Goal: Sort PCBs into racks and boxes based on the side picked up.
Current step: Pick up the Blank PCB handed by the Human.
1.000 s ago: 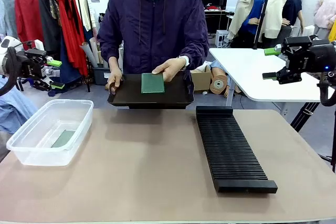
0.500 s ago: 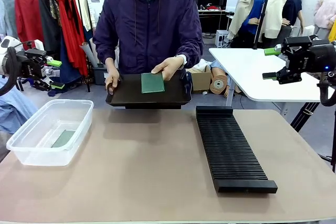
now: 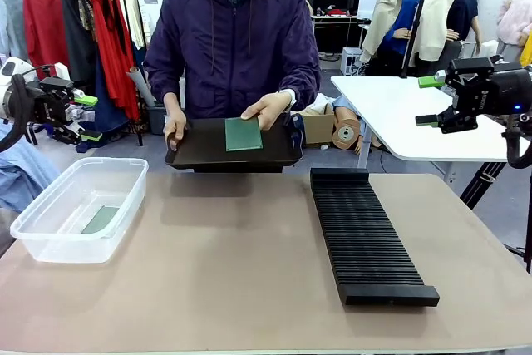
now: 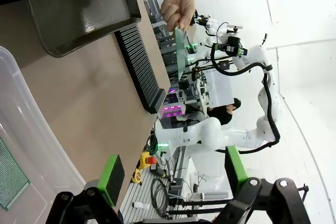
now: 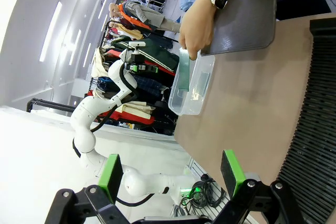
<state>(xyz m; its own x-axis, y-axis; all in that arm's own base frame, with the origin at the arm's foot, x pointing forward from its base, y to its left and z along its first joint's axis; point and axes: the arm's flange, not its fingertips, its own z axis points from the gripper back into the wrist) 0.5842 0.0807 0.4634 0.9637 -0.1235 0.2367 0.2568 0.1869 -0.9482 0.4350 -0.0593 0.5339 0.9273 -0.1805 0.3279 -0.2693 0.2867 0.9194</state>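
PCB (image 3: pixel 243 133) under inspection is held roughly level at the far middle of the table (image 3: pixel 249 263). It is held by its far edge in the person's hand (image 3: pixel 268 108), above the smooth black tray (image 3: pixel 199 152), with its broad face turned upward.

Both my grippers hang clear of the table with nothing between the pads. My left gripper (image 3: pixel 86 118) is spread wide at the far left, and my right gripper (image 3: pixel 429 101) is equally spread at the far right. The board lies between them, inward of each, and by my estimate marginally nearer the left one.

The front view gives the board's face as nearly square, so I cannot name a long axis from it. Both wrist views show it edge-on as a thin sliver at the person's fingers, which confirms that it is held flat rather than upright.

A second PCB (image 3: pixel 100 219) lies flat on the floor of the clear box (image 3: pixel 50 197) at the near left. The ribbed rack (image 3: pixel 366 234) runs near to far at the right.
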